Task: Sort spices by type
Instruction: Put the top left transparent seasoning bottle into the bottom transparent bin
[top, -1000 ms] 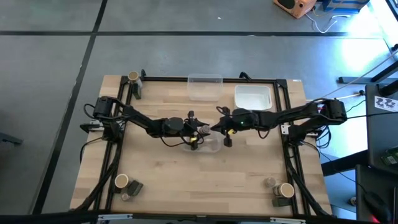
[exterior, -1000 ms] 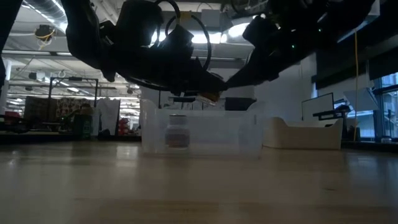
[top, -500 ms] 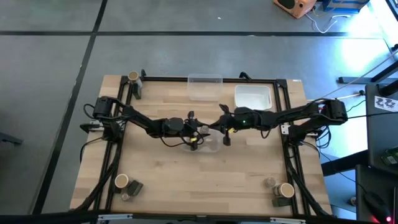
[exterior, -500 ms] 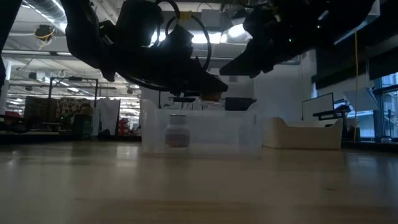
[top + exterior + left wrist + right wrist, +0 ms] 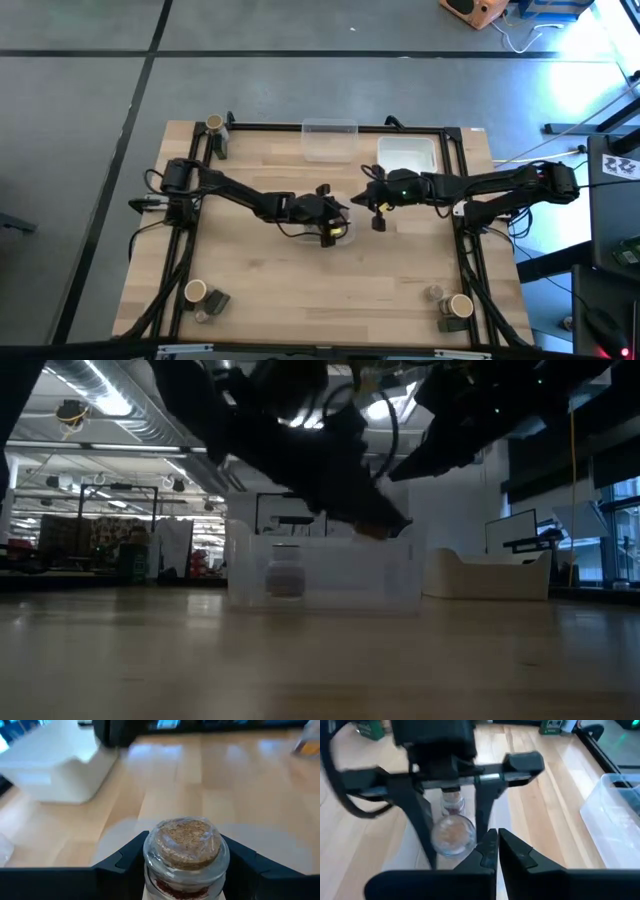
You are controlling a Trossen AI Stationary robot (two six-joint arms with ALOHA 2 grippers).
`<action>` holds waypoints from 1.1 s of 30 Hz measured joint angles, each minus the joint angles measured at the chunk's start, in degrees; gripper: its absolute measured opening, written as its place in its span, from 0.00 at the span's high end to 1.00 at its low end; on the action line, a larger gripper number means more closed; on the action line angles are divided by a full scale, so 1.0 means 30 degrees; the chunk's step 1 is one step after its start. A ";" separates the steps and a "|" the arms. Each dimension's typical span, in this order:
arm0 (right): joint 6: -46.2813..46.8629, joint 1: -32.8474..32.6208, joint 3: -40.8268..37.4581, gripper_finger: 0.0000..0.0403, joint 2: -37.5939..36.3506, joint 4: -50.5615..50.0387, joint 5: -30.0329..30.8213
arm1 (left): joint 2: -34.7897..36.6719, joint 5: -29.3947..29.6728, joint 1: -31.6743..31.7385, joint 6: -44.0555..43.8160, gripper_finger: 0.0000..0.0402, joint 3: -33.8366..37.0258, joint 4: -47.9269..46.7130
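Left gripper [image 5: 338,229] is hanging over the middle of the table [image 5: 300,290], above the clear bin [image 5: 322,572] sitting there. Its fingers [image 5: 125,862] are gripping a small glass jar with a cork top [image 5: 186,851] by the sides, jaws part open around the glass. Red-brown spice is showing inside the jar. In the low view the jar is sitting level with the bin's rim, overlapping it.

Another small jar [image 5: 285,576] is standing upright inside that bin, near its left end in the low view.

Right gripper [image 5: 377,219] is hovering just beside the left one, toward the white tray [image 5: 407,156], fingers pressed together, holding nothing.

Remaining spice jars are sitting in small groups at the table corners [image 5: 205,296]. A second clear bin [image 5: 329,141] is lying at the far edge beside the tray.
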State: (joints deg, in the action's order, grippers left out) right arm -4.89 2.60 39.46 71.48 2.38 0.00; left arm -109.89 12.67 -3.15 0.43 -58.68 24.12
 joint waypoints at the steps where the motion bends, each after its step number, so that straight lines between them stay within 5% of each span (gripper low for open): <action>1: 0.0014 -0.0003 0.0000 0.96 0.0007 -0.0150 -0.0013 | -0.0237 0.0034 0.0024 0.0000 0.55 -0.0006 -0.0045; 29: 0.0112 -0.0003 -0.0029 0.96 0.0015 -0.0702 -0.0208 | -0.1800 0.0057 0.0174 -0.0078 0.55 -0.0051 0.0658; 33: 0.0122 -0.0003 -0.0029 0.96 0.0245 -0.0654 -0.1472 | -0.1819 0.0013 0.0173 -0.0073 0.55 -0.0049 0.0650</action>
State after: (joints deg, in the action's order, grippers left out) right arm -4.53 2.59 39.38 72.22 0.42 -4.41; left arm -115.35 12.71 -2.63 0.21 -58.83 26.07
